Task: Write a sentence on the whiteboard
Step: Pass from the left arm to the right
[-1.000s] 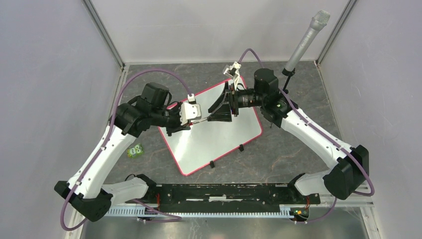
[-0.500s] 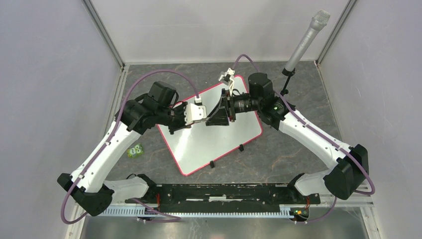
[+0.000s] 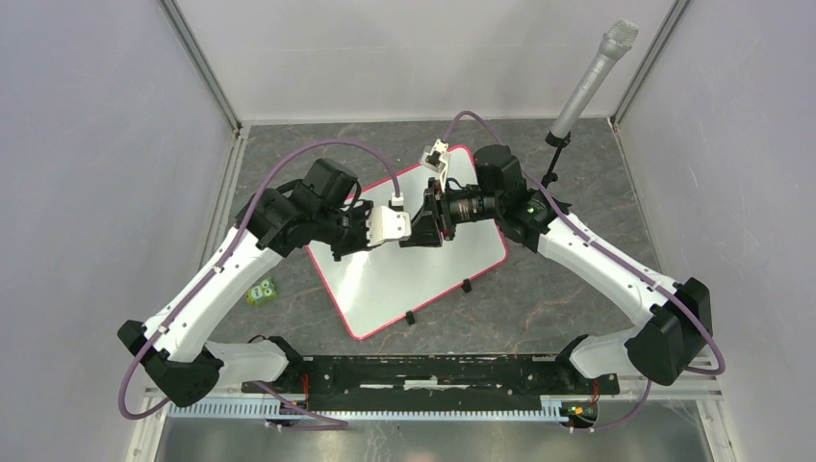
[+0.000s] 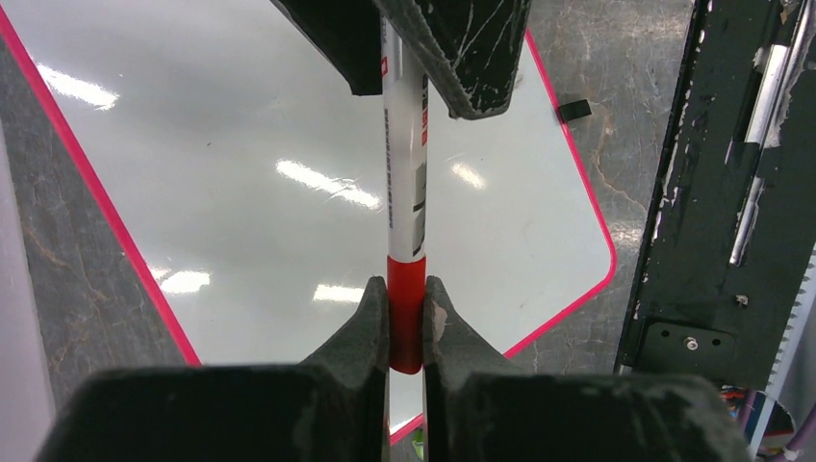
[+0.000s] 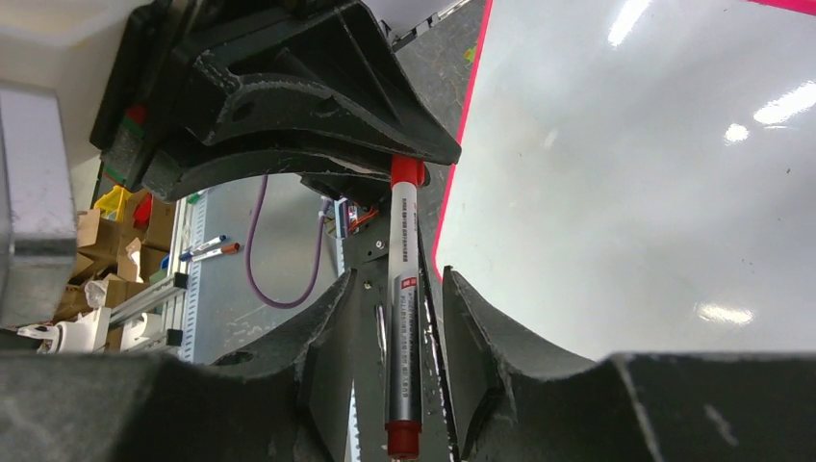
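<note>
We hold the pen's (image 4: 404, 192) red end in the left claw (image 4: 405, 318); the open right claw (image 5: 399, 289) must clamp the barrel squarely.

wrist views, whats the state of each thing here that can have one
large flat white whiteboard with pink-red frame, lying flat, blank
white marker with red ends, held above the board, one red end gripped
left hand, shut on the marker's red end
right hand, open, jaws flanking the barrel with gaps
</note>
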You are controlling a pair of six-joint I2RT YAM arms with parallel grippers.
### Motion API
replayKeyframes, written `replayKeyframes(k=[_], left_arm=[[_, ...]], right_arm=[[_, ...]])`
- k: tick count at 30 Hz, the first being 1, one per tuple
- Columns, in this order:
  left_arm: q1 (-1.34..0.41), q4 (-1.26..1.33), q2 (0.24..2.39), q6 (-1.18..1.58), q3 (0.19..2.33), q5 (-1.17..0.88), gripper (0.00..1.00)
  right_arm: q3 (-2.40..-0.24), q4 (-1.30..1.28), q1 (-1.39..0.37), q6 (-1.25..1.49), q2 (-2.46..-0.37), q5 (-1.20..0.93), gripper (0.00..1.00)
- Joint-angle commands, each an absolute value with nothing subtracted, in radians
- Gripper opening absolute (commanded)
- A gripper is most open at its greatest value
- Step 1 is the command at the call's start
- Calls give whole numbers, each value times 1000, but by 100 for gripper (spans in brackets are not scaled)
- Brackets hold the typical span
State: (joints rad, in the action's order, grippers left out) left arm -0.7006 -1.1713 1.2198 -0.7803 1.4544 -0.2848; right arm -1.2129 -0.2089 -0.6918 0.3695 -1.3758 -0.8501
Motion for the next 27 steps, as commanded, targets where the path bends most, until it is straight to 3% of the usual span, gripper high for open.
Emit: replayKeyframes(k=[1,27], left_arm=[[-710,-1173,1226,-817,1495,-256,2],[-744,-1174,1267,-759,1540,-265,2]], right_arm=[[-1236,-180,-698,371,-1373,-840,41],[-1211,-146,-733,401,-1399,-835,29]])
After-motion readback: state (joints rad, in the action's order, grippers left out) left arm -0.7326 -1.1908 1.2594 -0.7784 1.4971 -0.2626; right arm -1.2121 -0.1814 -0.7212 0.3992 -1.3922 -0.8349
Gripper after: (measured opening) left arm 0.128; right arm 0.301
